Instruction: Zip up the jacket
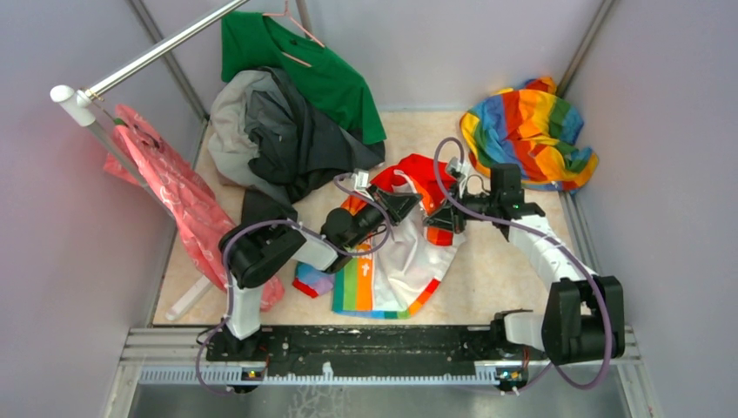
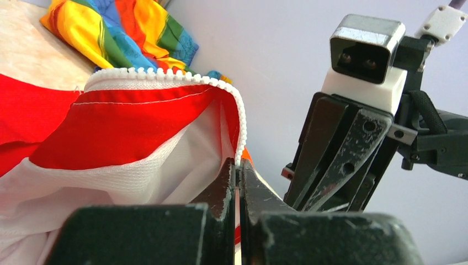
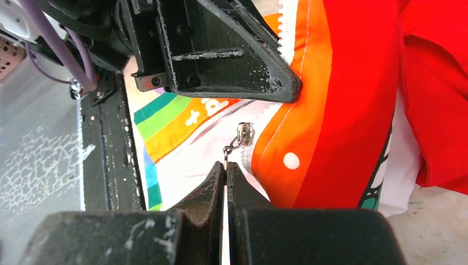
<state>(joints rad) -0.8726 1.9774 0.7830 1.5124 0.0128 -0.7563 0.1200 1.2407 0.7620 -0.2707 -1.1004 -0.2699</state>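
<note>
Overhead and wrist close-ups on jacket [image 1: 396, 261]

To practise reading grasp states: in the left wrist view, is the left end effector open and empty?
No, the left end effector is shut on the toothed zipper edge of the jacket.

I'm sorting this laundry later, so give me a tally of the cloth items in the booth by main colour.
Green T-shirt: 1
Grey, a light grey garment and a dark grey garment heaped together: 2
Pink patterned cloth hanging at the left: 1
All-rainbow striped cloth: 1
White jacket with rainbow panels and red hood: 1
Total: 6
</note>
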